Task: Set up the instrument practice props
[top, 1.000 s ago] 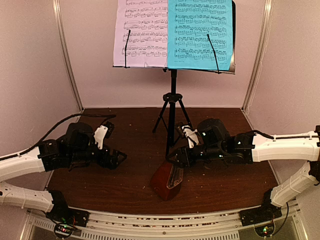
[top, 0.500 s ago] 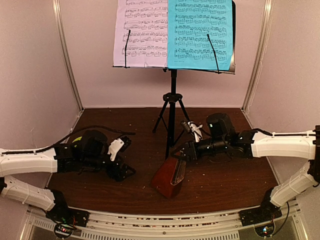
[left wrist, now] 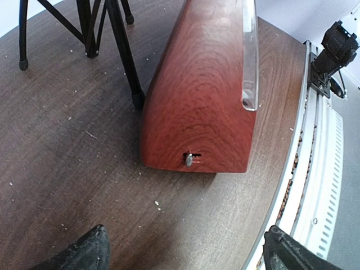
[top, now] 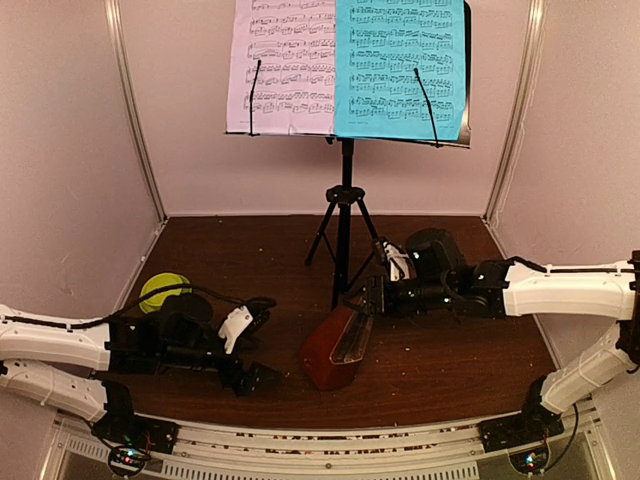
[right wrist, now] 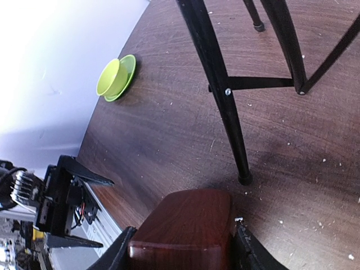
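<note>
Your right pincer (right wrist: 183, 248) clamped on tilted metronome (top: 330, 350) top, likely righting it. Left pincer (left wrist: 185, 254) apart, facing base, ready to brace.

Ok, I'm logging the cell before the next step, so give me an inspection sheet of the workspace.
Surface: brown wooden table, pale crumbs scattered.
Job's things: music stand upright; white sheet and cyan sheet side by side on it; metronome tilted beside the tripod.
Clutter: lime-green bowl at the far left.
Grippers: right gripper closed on the metronome's top; left gripper open, facing the metronome, apart from it.
Cables: black cable looping over the left arm.
Surroundings: pale walls; slotted rail at the near edge.
</note>
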